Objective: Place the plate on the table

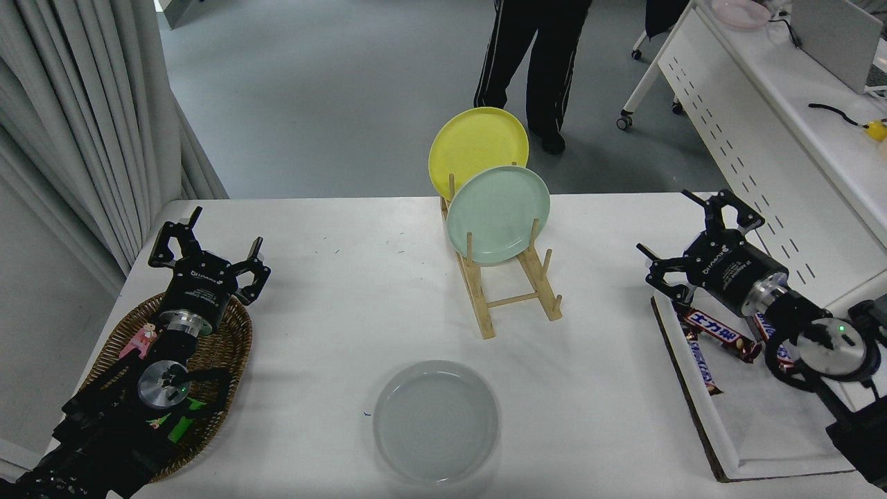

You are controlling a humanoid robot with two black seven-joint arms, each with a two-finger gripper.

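Observation:
The light grey plate (436,420) lies flat on the white table (346,305) near its front edge, in the middle. My right gripper (682,229) is open and empty, far to the right of the plate, above the table's right side and the far end of the white tray. My left gripper (208,242) is open and empty, parked at the lower left over the wicker basket.
A wooden rack (509,291) holds a mint green plate (497,215) and a yellow plate (478,145) behind it. A white tray (755,416) with chocolate bars (717,333) sits at the right. A wicker basket (222,346) sits at the left. A person's legs (533,62) stand beyond the table. A white perforated desk (762,118) stands at the far right.

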